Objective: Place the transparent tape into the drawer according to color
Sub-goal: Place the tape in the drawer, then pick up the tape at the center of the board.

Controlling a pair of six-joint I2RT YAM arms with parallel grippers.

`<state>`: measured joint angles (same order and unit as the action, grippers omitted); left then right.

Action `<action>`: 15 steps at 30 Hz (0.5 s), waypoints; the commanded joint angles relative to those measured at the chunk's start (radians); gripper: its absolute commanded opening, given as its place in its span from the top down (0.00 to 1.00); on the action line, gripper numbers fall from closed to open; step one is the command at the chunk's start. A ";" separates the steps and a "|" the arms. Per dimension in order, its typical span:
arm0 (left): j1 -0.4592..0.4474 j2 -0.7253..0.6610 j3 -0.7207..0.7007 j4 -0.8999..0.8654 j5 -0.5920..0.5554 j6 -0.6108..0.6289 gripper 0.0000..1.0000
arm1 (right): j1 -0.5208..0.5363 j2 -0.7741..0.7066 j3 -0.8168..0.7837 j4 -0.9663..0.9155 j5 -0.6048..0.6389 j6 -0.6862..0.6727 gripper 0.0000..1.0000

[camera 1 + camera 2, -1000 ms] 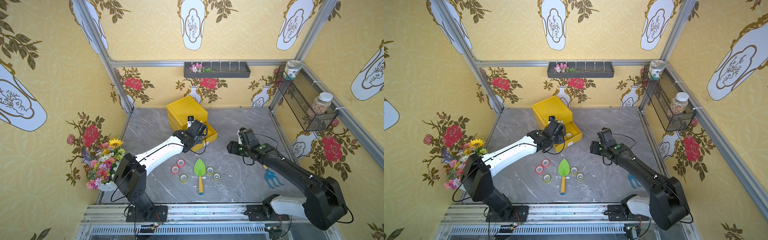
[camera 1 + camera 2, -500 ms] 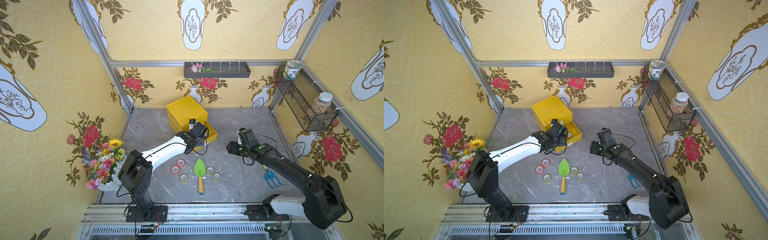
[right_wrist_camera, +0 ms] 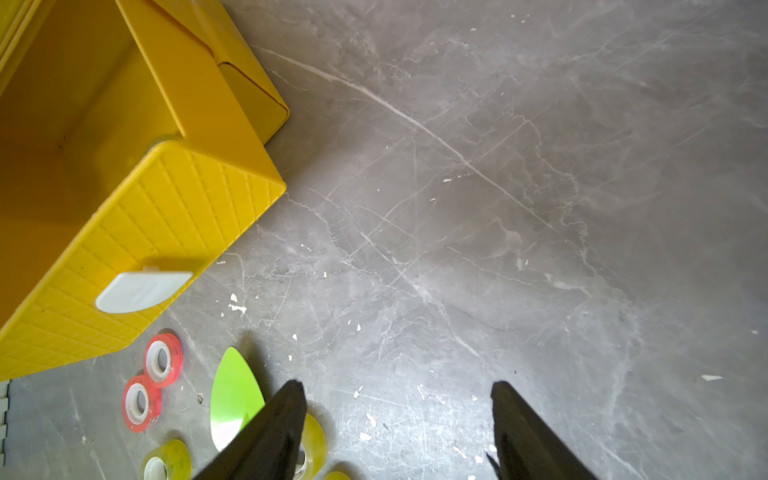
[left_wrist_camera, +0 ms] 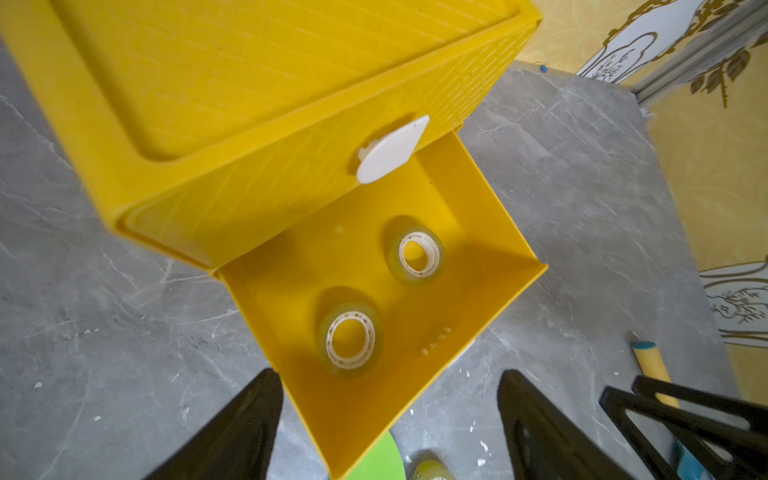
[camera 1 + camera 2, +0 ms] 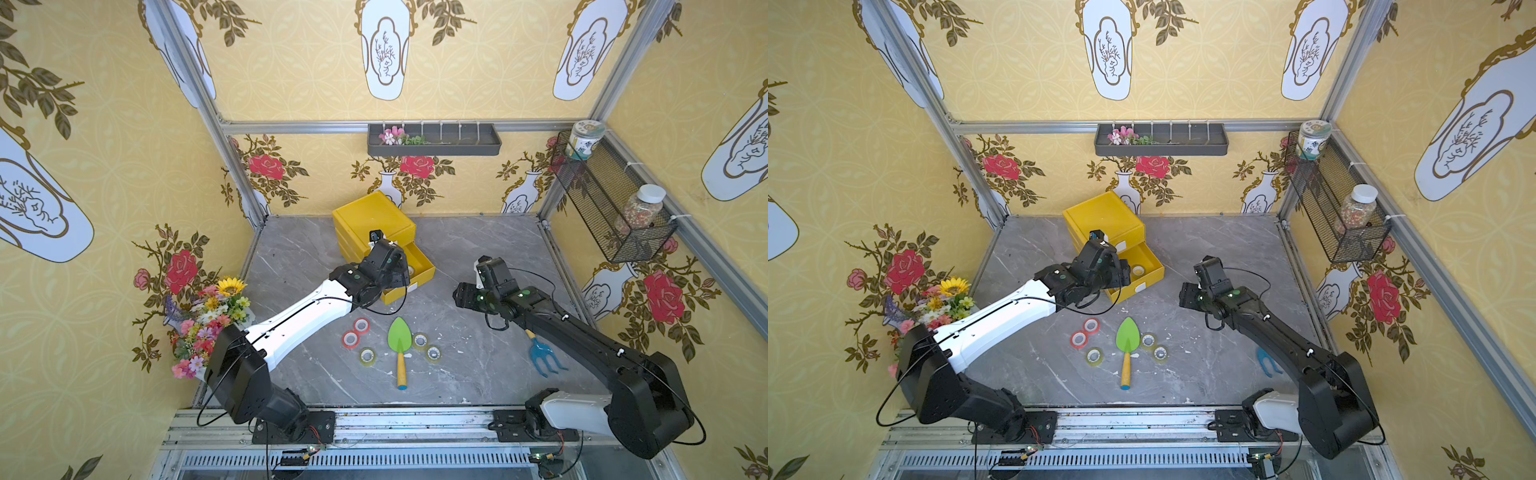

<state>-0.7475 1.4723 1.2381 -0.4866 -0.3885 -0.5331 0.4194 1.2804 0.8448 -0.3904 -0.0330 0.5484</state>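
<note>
Left pincer (image 4: 387, 374) hangs wide, empty, over the drawer (image 4: 473, 199) holding two yellowish tape rolls (image 4: 351, 345) (image 4: 417, 254); right pincer (image 3: 397, 384) wide, empty. Two red rolls (image 5: 361, 325) (image 5: 350, 339), three yellowish rolls (image 5: 367, 356) (image 5: 420, 340) (image 5: 433, 353) lie on the bench (image 5: 478, 374).

1. Red tape rolls (image 5: 362, 325) (image 5: 350, 339): two, side by side on the table (image 5: 478, 249).
2. Yellowish tape rolls: five. Three are on the table (image 5: 367, 356) (image 5: 419, 340) (image 5: 433, 353) and two are in the open drawer (image 4: 351, 340) (image 4: 419, 254).
3. Green trowel (image 5: 399, 338): one, between the table's rolls.
4. Blue hand rake (image 5: 541, 356): one, on the right.
5. Yellow drawer unit (image 5: 374, 220): one, with one drawer (image 4: 494, 199) pulled open.
6. Jars (image 5: 585, 139) (image 5: 638, 212): two, in one wire basket (image 5: 598, 199) on the right wall.
7. Flower bunch (image 5: 208, 316): one, on the left.
8. Grey wall tray (image 5: 457, 147): one, on the far wall.
</note>
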 commanded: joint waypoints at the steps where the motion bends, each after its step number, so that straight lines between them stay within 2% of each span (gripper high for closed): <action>1: 0.000 -0.061 -0.053 0.025 0.042 -0.020 0.10 | 0.004 -0.007 -0.010 0.009 -0.010 -0.010 0.26; 10: 0.001 -0.237 -0.220 0.036 0.067 -0.087 0.01 | 0.021 -0.009 -0.043 0.006 -0.027 -0.022 0.25; 15: 0.001 -0.316 -0.326 0.053 0.065 -0.126 0.00 | 0.056 0.001 -0.068 0.023 -0.041 -0.037 0.23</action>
<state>-0.7471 1.1797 0.9512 -0.4561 -0.3328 -0.6258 0.4599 1.2758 0.7834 -0.3931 -0.0616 0.5316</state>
